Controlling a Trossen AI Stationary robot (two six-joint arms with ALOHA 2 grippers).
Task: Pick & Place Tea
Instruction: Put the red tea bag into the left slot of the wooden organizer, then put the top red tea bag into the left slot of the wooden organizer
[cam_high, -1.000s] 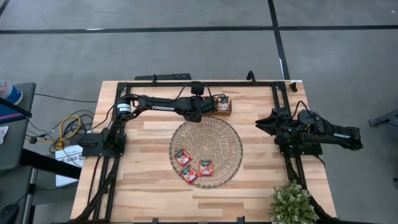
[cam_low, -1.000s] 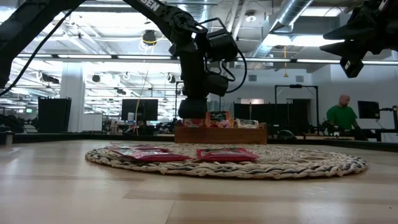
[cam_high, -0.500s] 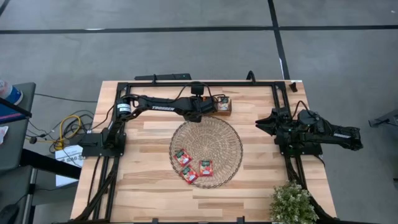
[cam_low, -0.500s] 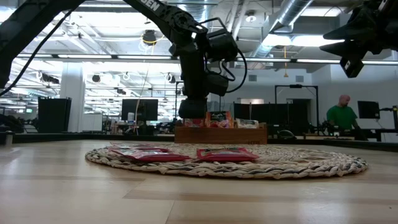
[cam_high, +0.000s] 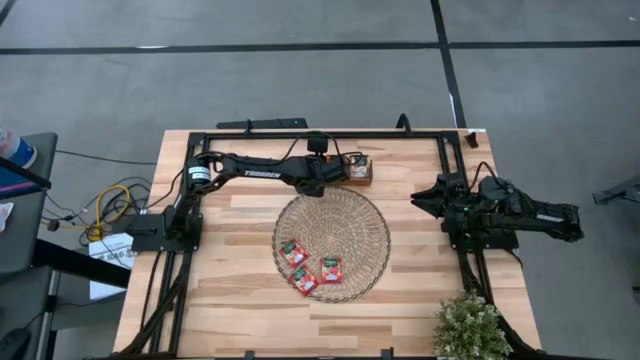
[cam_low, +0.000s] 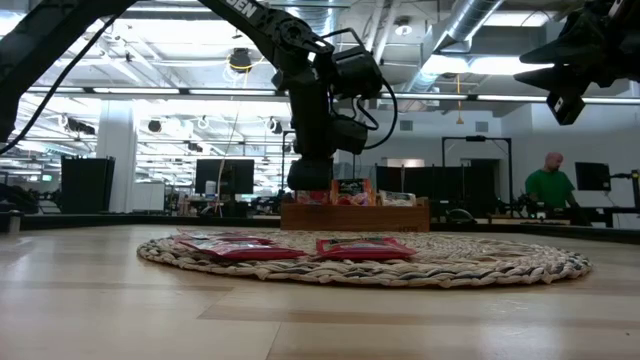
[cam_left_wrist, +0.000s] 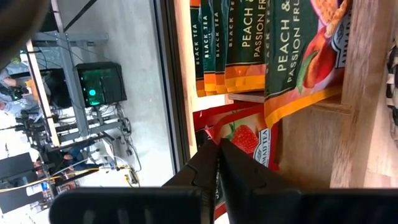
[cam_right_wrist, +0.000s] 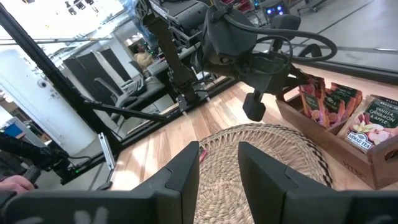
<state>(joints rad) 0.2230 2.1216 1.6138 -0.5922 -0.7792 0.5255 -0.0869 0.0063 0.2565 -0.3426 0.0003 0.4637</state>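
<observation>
The wooden table (cam_high: 240, 300) is carrying a round woven mat (cam_high: 360, 225) at its middle and a brown wooden tray (cam_low: 355, 215) at its far edge, just beyond the mat. The left arm is reaching across the far side so that the left gripper (cam_left_wrist: 217, 163) is hanging over the tray's left end. The right arm is waiting folded at the table's right edge, the right gripper (cam_right_wrist: 217, 163) pointing back toward the mat with its fingers standing apart and holding nothing.

Three red tea sachets (cam_high: 311, 268) are lying flat on the near-left part of the mat. More sachets are standing on edge in the tray: dark peach and passion fruit ones (cam_left_wrist: 292, 50) in one compartment, and a red strawberry sachet (cam_left_wrist: 245, 137) in the next.

The left gripper's fingers are pressing together, and in the left wrist view their tips are meeting at the top edge of the strawberry sachet. Whether they are pinching that edge or only touching it is hard to tell.

Judging by this, the step in hand is placing the strawberry sachet into the tray and letting it go. To do it well, the gripper should be opening to release the sachet in its compartment, then backing away slowly, so the packet is not being pulled out with it.
</observation>
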